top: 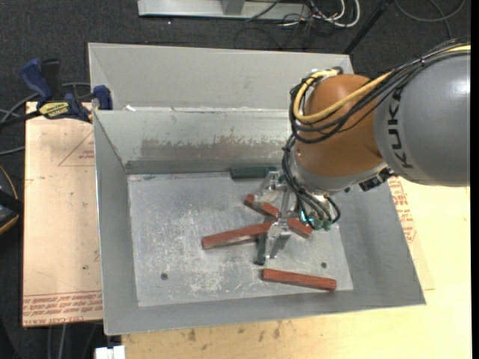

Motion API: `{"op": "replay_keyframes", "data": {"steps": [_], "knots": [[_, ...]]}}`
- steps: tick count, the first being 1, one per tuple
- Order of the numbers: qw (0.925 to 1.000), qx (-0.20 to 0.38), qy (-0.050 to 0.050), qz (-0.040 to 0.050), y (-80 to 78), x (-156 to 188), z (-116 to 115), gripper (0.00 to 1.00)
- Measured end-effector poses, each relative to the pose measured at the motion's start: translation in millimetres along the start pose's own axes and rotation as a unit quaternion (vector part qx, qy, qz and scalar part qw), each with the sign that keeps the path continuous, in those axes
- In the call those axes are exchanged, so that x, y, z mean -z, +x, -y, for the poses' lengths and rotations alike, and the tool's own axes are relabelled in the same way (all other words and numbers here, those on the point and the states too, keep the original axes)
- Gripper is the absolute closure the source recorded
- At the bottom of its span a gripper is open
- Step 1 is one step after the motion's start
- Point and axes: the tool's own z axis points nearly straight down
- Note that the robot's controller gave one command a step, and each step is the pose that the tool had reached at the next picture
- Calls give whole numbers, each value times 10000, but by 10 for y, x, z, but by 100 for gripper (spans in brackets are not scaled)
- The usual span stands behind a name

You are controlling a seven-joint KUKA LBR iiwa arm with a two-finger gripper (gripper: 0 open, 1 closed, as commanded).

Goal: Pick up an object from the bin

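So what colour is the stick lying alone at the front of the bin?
Reddish-brown; the stick shows plainly in the camera view.

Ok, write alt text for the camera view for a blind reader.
A robot arm's gripper hangs low over a small cluster of crossed reddish-brown bars, right of centre in a grey metal bin. Another reddish-brown bar lies apart near the front wall, a dark bar by the back wall.

the arm [434, 118] reads "kuka" (last letter seemingly cut off).
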Motion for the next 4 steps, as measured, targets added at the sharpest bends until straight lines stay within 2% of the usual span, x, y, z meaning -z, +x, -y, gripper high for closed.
{"op": "replay_keyframes", "data": {"steps": [1,2,3,4], "knots": [[10000,-5,-1,33,-17,33,2,0],[9999,94,-39,96,-246,-989,177,100],[9999,91,-42,110,-249,-991,175,100],[9997,209,2,86,-120,840,139,100]]}}
